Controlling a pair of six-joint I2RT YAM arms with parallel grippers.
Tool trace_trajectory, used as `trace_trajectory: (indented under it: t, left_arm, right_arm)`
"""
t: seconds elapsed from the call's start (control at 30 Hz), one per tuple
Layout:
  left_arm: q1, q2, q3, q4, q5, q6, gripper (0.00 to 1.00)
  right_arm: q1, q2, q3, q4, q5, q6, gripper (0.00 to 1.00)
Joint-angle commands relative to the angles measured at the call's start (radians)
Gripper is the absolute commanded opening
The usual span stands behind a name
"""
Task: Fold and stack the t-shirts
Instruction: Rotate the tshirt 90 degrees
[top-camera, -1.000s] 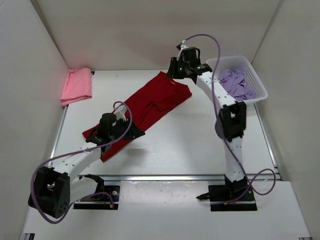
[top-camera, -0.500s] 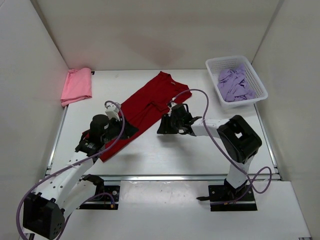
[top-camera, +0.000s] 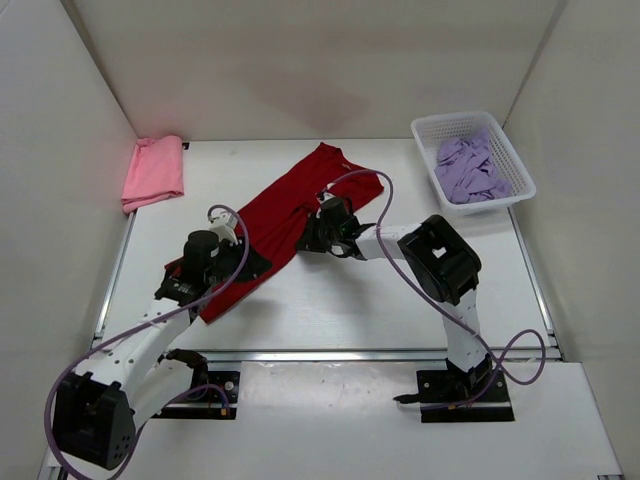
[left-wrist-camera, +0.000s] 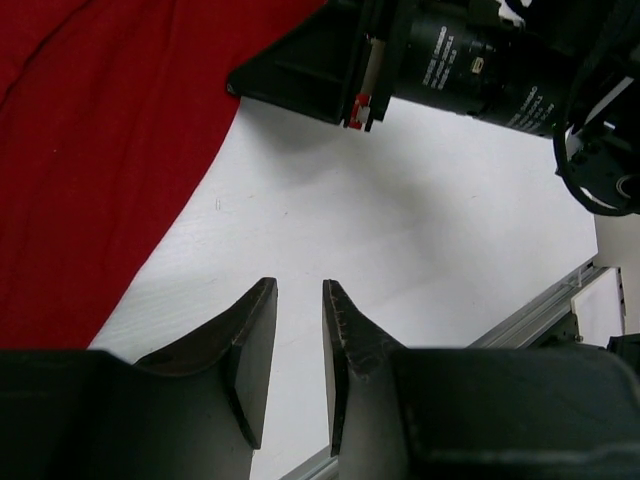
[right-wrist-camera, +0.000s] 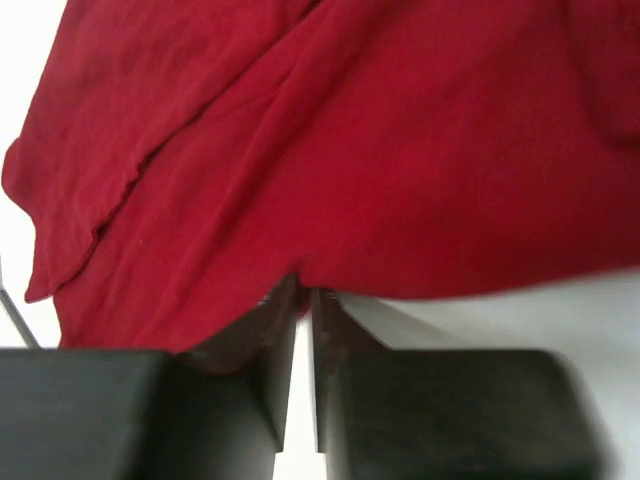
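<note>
Both jaws stood narrow: left jaws empty, dark red t-shirt (left-wrist-camera: 90, 150) ahead-left of them; right jaws' tips met its hem, grip unclear.

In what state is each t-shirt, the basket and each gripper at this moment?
pink t-shirt, folded, lying alone at the far left.
dark red t-shirt, laid out long and flat, not stacked.
lavender t-shirt, crumpled inside the basket.
basket, upright, holding the lavender t-shirt.
left gripper, slightly open, empty, beside the dark red t-shirt.
right gripper, closed on the dark red t-shirt's edge, it seems.
</note>
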Motion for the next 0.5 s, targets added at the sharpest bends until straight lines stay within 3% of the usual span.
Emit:
trace_trajectory:
  t: [0.0, 0.03, 0.13, 0.27, 0.4, 0.47]
  left_arm:
    - [-0.007, 0.034, -0.003, 0.039, 0.012, -0.02, 0.36]
    - [-0.019, 0.056, 0.0, 0.054, 0.012, -0.022, 0.35]
    - [-0.059, 0.106, 0.006, 0.082, 0.009, -0.042, 0.36]
    - [-0.125, 0.146, 0.005, 0.116, -0.006, -0.057, 0.37]
    - [-0.156, 0.173, 0.009, 0.098, -0.014, -0.059, 0.39]
    - [-0.162, 0.159, -0.001, 0.066, -0.028, -0.043, 0.44]
  right_arm:
    - [-0.036, 0.039, 0.035, -0.041, -0.02, 0.008, 0.05]
    - [-0.054, 0.033, 0.026, -0.049, -0.02, -0.007, 0.0]
    - [-0.14, -0.058, -0.081, -0.025, -0.092, -0.03, 0.0]
    - [-0.279, -0.179, -0.167, -0.193, -0.228, -0.139, 0.0]
    - [-0.416, -0.317, -0.288, -0.232, -0.213, -0.2, 0.01]
    - [-0.502, -0.375, -0.357, -0.198, -0.23, -0.182, 0.19]
